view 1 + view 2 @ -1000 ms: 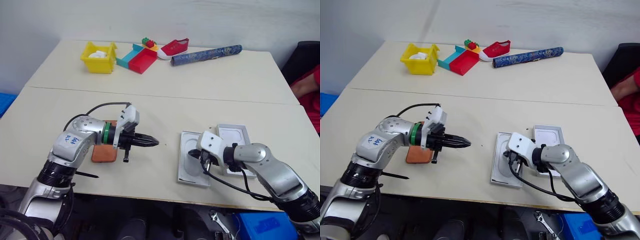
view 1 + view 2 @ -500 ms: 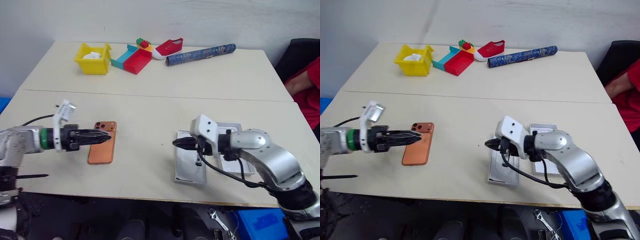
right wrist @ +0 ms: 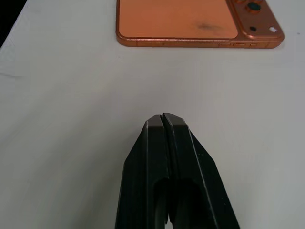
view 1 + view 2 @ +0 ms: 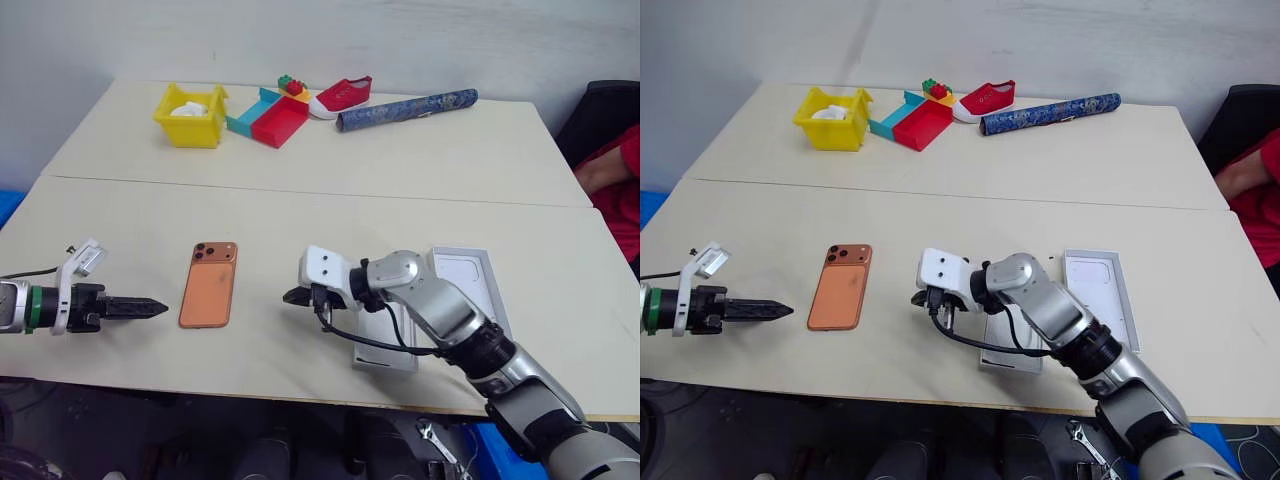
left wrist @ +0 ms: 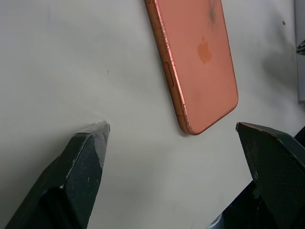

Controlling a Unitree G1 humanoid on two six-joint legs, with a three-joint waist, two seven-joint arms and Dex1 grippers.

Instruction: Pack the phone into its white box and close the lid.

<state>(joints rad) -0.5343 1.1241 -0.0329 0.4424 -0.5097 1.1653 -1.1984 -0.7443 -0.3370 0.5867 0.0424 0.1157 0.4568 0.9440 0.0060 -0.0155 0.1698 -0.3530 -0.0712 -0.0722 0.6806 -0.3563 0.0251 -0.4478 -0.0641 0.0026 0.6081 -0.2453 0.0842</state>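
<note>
Cream-coloured table (image 4: 420, 160) carries everything. Right of centre near the front edge, the lid (image 4: 470, 290) lies open side up, with the other half of the white box (image 4: 385, 345) just beside it. Left of centre, the copper-orange phone (image 4: 209, 284) lies back up, untouched. The right gripper (image 4: 296, 297), fingers pressed together, points at it from the right; the left gripper (image 5: 174, 138), fingers spread wide, points from the left.

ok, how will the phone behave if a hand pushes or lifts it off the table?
The phone lies flat, back up, so a push will likely slide it; it can't roll. It looks like a stiff slab that won't flex. Its edges sit low against the table, so lifting it probably means catching the thin, possibly slick sides.
</note>
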